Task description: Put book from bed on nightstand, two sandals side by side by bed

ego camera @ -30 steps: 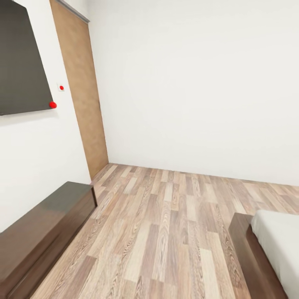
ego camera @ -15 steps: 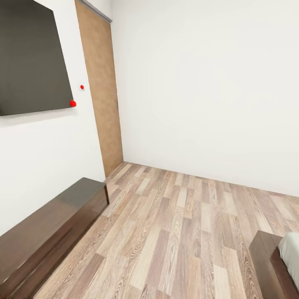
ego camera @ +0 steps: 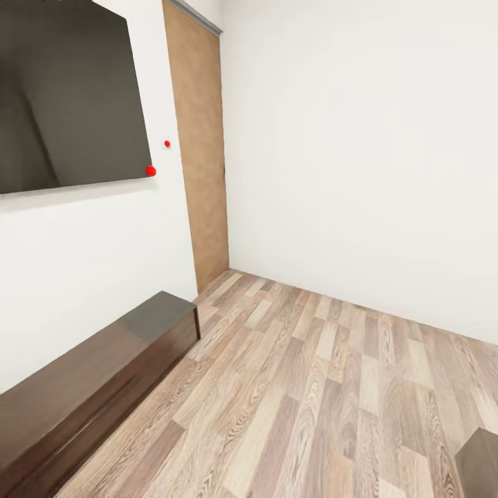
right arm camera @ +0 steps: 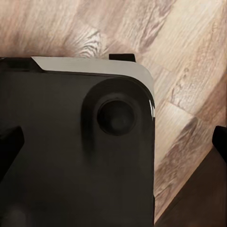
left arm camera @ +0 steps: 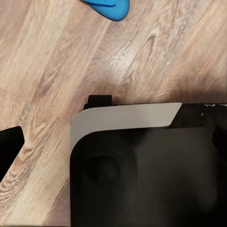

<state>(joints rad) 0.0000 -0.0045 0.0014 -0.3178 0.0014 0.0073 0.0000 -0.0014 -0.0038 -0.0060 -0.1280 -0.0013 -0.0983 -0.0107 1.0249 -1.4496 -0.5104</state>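
One bright blue sandal [left arm camera: 111,7] lies on the wood-plank floor, cut off by the frame edge in the left wrist view, a little beyond my dark base [left arm camera: 142,165]. A dark-brown corner of the bed [ego camera: 481,453] shows at the lower right of the head view. My left gripper [left arm camera: 113,142] hangs over the base and floor, one fingertip [left arm camera: 9,146] far out at the picture's edge, nothing held. My right gripper [right arm camera: 113,139] is open and empty, its fingertips [right arm camera: 8,144] wide apart over the base. The book and the nightstand are out of view.
A long dark dresser [ego camera: 90,387] runs along the left wall under a black wall screen [ego camera: 66,97]. A brown door [ego camera: 200,152] stands in the far corner. Plank floor [ego camera: 311,387] stretches ahead to the white wall. Dark wood [right arm camera: 203,198] lies close beside my base.
The whole head picture has shifted right, so the camera turned left. The bed and its mattress slid out at the right edge, leaving only a frame corner; more of the screen and dresser shows.
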